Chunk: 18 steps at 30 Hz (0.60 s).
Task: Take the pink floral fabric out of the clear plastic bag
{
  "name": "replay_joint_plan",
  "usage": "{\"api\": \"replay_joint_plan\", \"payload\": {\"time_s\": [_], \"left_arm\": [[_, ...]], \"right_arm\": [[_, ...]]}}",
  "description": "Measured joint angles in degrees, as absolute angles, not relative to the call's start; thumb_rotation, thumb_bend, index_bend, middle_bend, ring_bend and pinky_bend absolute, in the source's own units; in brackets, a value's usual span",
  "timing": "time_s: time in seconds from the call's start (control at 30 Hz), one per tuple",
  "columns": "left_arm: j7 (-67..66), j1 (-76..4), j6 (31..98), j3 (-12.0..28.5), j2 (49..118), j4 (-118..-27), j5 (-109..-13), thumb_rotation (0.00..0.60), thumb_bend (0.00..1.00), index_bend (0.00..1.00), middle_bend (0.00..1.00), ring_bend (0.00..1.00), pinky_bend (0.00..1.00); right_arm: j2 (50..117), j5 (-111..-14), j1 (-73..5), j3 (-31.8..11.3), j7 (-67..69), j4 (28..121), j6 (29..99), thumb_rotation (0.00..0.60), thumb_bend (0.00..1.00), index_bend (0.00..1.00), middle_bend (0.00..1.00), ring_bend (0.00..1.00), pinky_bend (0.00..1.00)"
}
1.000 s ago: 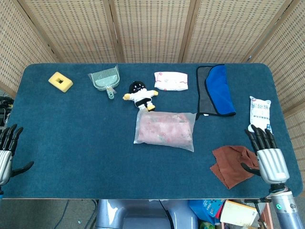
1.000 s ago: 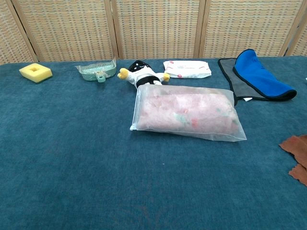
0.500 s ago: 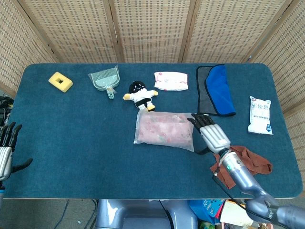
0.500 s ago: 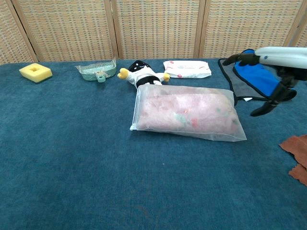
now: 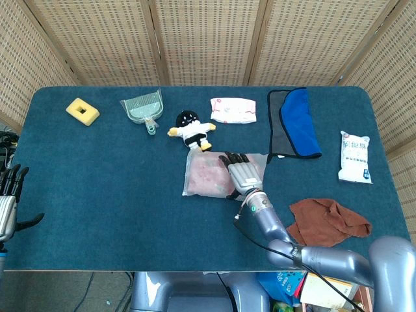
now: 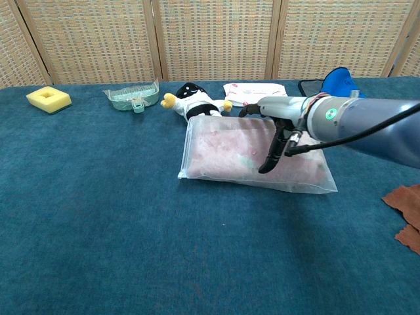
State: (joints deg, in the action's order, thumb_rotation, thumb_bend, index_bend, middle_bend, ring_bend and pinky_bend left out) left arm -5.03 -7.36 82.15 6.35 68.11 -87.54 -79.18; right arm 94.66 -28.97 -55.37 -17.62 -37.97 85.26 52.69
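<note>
**Visitor:** What's on the table?

**Onlooker:** A dark blue cloth covers the table (image 5: 97,169). Near the middle lies the clear plastic bag (image 5: 207,175), flat, with the pink floral fabric (image 6: 226,151) inside it. The robot's right hand (image 5: 242,174) is over the right half of the bag, palm down, fingers stretched out side by side toward the far edge. From the chest view the thumb hangs down with its tip at the top of the bag; I cannot tell if it presses in. The hand holds nothing.

**Visitor:** And the other hand?

**Onlooker:** The left hand (image 5: 8,203) is at the near left corner, just off the table's edge. Its fingers point level toward the far edge, a little apart, thumb out to the side, with nothing in them. Only the head view shows it.

**Visitor:** What else is around the bag?

**Onlooker:** Just behind it, touching its far left corner, lies a small plush doll (image 5: 190,129) with a black head and white body. Along the far edge sit a yellow sponge (image 5: 82,111) with a hole in its middle at the left, then a pale green dustpan (image 5: 142,109), then a white packet with pink print (image 5: 233,109). To the right of that lies a blue and grey cloth (image 5: 296,123). Close to the right edge is a white pack with blue lettering (image 5: 354,156). Near the front right, a crumpled brown cloth (image 5: 328,219) lies beside the right arm. A woven screen (image 5: 208,39) stands behind the table.
</note>
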Motion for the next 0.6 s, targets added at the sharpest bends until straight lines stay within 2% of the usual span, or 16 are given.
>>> {"api": "replay_joint_plan", "payload": {"time_s": [0.3, 0.4, 0.43, 0.5, 0.53, 0.6], "left_arm": [[-5.0, -7.8, 81.0, 6.6, 68.1, -87.3, -78.0, 0.6, 0.07, 0.0, 0.0, 0.0, 0.0], [-5.0, -7.9, 80.9, 6.6, 68.1, -87.3, -77.9, 0.6, 0.07, 0.0, 0.0, 0.0, 0.0], [-5.1, -7.9, 80.9, 6.5, 68.2, -87.3, -77.9, 0.6, 0.07, 0.0, 0.0, 0.0, 0.0], [-5.2, -8.0, 80.8, 6.5, 68.2, -87.3, -77.9, 0.6, 0.07, 0.0, 0.0, 0.0, 0.0], [-5.2, -8.0, 80.8, 6.5, 68.2, -87.3, -77.9, 0.6, 0.07, 0.0, 0.0, 0.0, 0.0], [-5.4, -8.1, 80.7, 6.4, 68.3, -87.3, -78.0, 0.6, 0.07, 0.0, 0.0, 0.0, 0.0]], "right_arm": [[99.2, -22.4, -60.0, -16.5, -43.9, 79.5, 53.7, 0.6, 0.0, 0.0, 0.0, 0.0, 0.01], [99.8, -21.9, -60.6, -15.2, -45.7, 77.9, 54.5, 0.6, 0.0, 0.0, 0.09, 0.1, 0.24], [100.0, -22.0, -60.7, -14.8, -46.1, 77.4, 54.8, 0.6, 0.0, 0.01, 0.15, 0.2, 0.37], [100.4, -22.5, -60.7, -14.0, -46.4, 76.4, 55.5, 0.6, 0.01, 0.08, 0.25, 0.33, 0.53], [100.5, -22.8, -60.7, -13.9, -46.4, 76.2, 55.6, 0.6, 0.07, 0.17, 0.31, 0.4, 0.61], [100.6, -23.6, -60.5, -13.8, -45.7, 75.8, 55.2, 0.6, 0.27, 0.34, 0.43, 0.5, 0.72]]}}
